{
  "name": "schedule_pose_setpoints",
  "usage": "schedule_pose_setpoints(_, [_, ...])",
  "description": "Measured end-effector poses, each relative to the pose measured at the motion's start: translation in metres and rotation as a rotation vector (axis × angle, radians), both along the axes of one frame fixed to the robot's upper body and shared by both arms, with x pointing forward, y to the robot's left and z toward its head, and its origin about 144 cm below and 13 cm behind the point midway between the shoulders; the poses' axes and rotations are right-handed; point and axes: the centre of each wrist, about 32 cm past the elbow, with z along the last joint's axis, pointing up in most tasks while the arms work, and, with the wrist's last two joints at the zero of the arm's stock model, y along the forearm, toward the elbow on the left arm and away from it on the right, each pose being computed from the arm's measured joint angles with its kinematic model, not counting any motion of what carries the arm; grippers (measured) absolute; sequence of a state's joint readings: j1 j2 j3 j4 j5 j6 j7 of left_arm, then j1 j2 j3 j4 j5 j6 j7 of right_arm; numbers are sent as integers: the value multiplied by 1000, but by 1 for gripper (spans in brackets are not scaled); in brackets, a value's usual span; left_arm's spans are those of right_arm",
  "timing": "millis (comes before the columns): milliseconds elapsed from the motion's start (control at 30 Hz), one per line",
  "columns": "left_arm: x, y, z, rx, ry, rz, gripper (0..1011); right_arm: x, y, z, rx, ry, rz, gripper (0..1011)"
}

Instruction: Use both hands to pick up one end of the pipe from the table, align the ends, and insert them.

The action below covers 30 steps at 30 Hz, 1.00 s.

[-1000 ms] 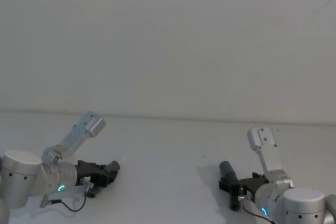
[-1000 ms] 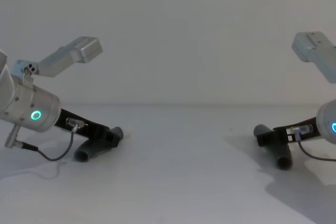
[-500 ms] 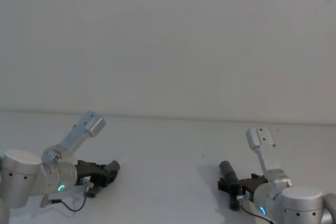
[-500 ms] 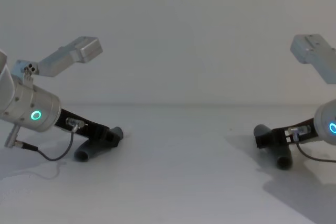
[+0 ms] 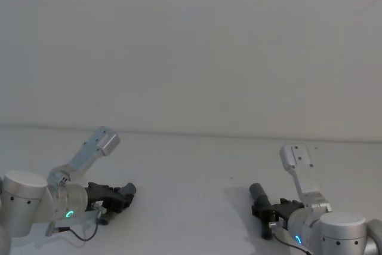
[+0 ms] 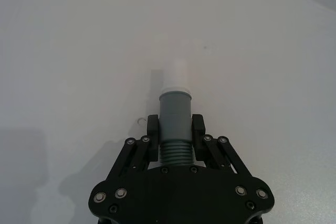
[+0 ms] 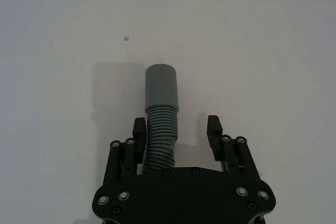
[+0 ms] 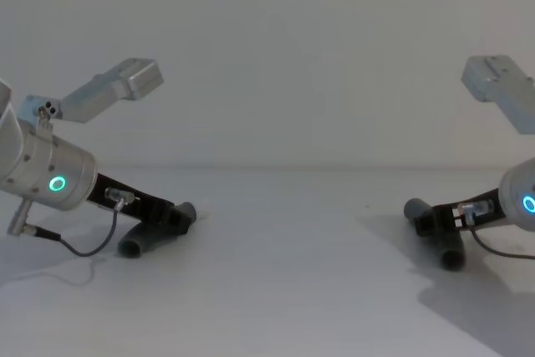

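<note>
The left pincer [image 6: 175, 128] is clamped on 1 pipe piece [image 6: 175, 109] low over the desk's [image 6: 63, 51] left side, its whitish tip [image 6: 176, 74] pointing away. Well apart on the right, the right pincer [image 7: 176, 125] stands wide around the other pipe piece [image 7: 159, 124], whose grey cuff [image 7: 160, 87] rests on the desk.

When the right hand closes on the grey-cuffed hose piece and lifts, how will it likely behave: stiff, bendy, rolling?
Probably bendy: the hose piece has a ribbed middle, so its cuff may droop. Being round, it might roll on the table, since it lies off-centre in the open right hand.
</note>
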<state>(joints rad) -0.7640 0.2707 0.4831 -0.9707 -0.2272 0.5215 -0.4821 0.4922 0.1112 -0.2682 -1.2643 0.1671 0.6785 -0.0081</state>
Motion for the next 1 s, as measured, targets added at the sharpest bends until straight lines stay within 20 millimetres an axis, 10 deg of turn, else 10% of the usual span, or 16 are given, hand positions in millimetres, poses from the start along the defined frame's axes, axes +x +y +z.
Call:
schedule_pose_setpoints(467, [0,0,0,0,0,0,331,0,0,0,2,1,0,282])
schedule_pose_setpoints(1000, [0,0,0,0,0,0,331,0,0,0,2,2,0,245])
